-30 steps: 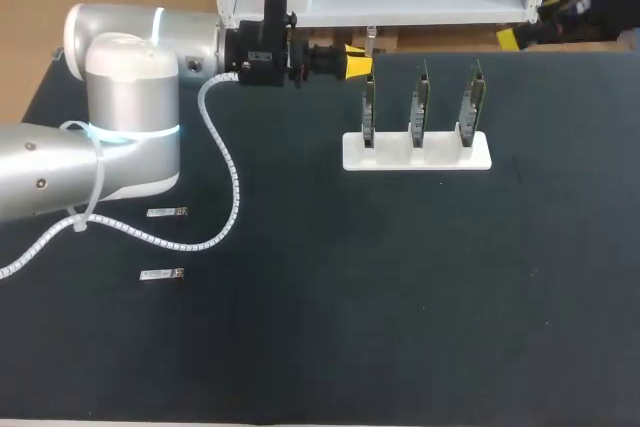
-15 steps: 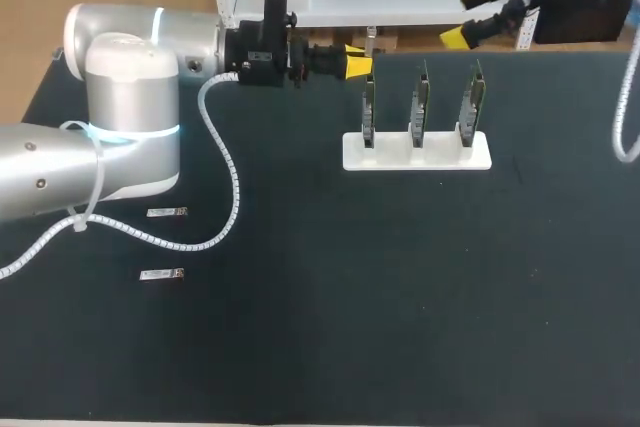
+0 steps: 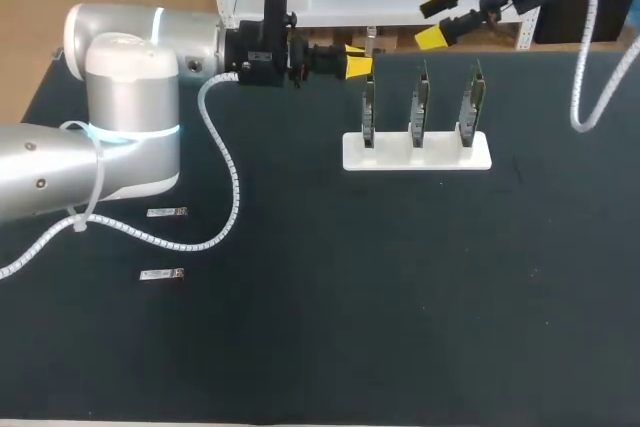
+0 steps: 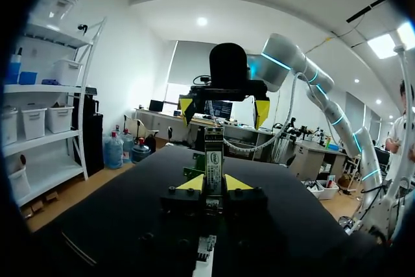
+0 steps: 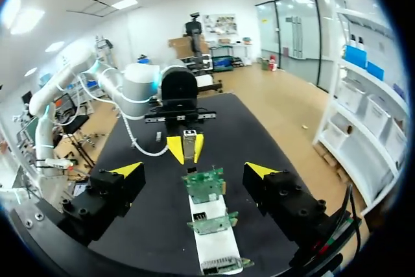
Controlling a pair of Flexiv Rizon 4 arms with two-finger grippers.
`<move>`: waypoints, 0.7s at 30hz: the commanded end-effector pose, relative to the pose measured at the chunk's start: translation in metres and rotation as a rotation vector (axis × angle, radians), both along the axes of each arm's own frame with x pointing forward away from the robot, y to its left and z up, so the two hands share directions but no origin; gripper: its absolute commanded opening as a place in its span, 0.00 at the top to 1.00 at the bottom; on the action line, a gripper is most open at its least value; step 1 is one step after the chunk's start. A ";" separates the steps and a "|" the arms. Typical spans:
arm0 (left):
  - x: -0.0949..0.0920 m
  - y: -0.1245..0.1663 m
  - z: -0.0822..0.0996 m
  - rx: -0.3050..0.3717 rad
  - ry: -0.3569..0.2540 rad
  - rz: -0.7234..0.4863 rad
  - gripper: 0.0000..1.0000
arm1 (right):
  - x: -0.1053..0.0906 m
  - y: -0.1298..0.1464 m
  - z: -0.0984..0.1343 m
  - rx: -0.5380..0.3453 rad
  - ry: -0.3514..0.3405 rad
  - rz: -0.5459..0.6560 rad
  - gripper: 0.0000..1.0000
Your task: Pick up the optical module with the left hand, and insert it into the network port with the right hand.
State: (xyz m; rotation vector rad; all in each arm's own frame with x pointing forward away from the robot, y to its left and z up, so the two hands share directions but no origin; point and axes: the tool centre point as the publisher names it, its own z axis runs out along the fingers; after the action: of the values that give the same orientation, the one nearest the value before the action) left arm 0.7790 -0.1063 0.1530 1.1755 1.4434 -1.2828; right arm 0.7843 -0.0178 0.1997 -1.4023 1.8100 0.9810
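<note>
My left gripper (image 3: 360,63) hovers behind the left end of the stand, shut on a silver optical module (image 3: 370,43). In the left wrist view the module (image 4: 214,154) stands upright between the yellow tips of that gripper (image 4: 214,183). My right gripper (image 3: 433,20) hangs open at the back right, above the boards, with nothing between its fingers. In the right wrist view its own tips (image 5: 193,170) stand wide apart, facing the left gripper (image 5: 185,148) and the module (image 5: 190,139). Three green port boards (image 3: 421,102) stand in a white stand (image 3: 415,152).
Two spare optical modules (image 3: 167,212) (image 3: 160,274) lie on the black mat at the left, beside my left arm's white spiral cable (image 3: 228,177). The stand's boards (image 5: 206,186) lie in a row under the right gripper.
My right arm has come into view from the upper right and moved left, toward the space above the boards. The left arm and the module it holds have stayed still.
</note>
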 end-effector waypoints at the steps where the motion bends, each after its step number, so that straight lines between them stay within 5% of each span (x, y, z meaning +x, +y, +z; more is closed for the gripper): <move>1: -0.002 0.000 -0.001 -0.002 -0.003 0.006 1.00 | 0.005 0.007 -0.002 0.056 0.118 0.217 0.00; 21: -0.002 0.000 -0.001 -0.002 -0.003 0.006 1.00 | 0.004 0.037 -0.011 0.065 0.032 0.178 0.00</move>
State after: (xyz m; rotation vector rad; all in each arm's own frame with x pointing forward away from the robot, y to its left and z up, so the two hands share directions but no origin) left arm 0.7790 -0.1063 0.1530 1.1754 1.4434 -1.2827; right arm 0.7933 0.0168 0.1905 -1.5472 1.6771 1.1686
